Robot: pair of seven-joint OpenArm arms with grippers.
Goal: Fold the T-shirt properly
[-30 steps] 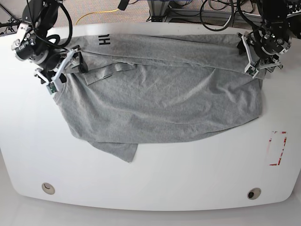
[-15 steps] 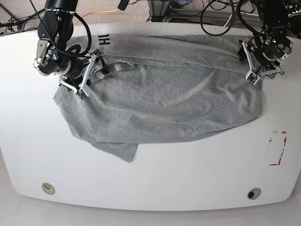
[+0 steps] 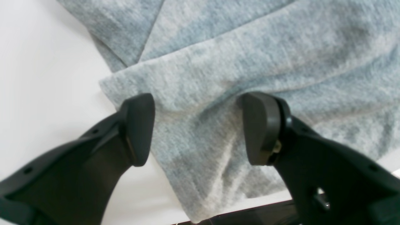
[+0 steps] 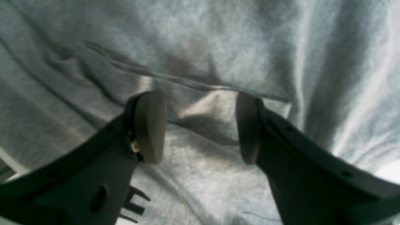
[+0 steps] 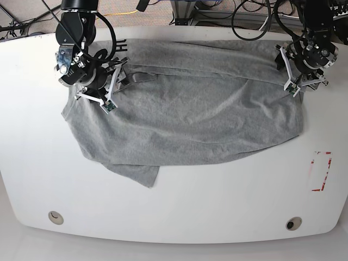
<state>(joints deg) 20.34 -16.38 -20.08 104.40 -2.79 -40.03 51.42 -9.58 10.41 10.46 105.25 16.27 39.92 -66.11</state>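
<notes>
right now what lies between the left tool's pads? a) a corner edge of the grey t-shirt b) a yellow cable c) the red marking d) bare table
a: in the left wrist view, the T-shirt has its folded grey edge running between the spread pads of the left tool, with white table only off to one side.

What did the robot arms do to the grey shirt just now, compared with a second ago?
The right pincer slid from the shirt's side edge inward over the T-shirt, toward the middle, close to the black letters, which still show. Its jaws are narrowing around a fold but have not closed. The left pincer stayed put, open over its corner. The shirt's shape on the table barely changed.
</notes>
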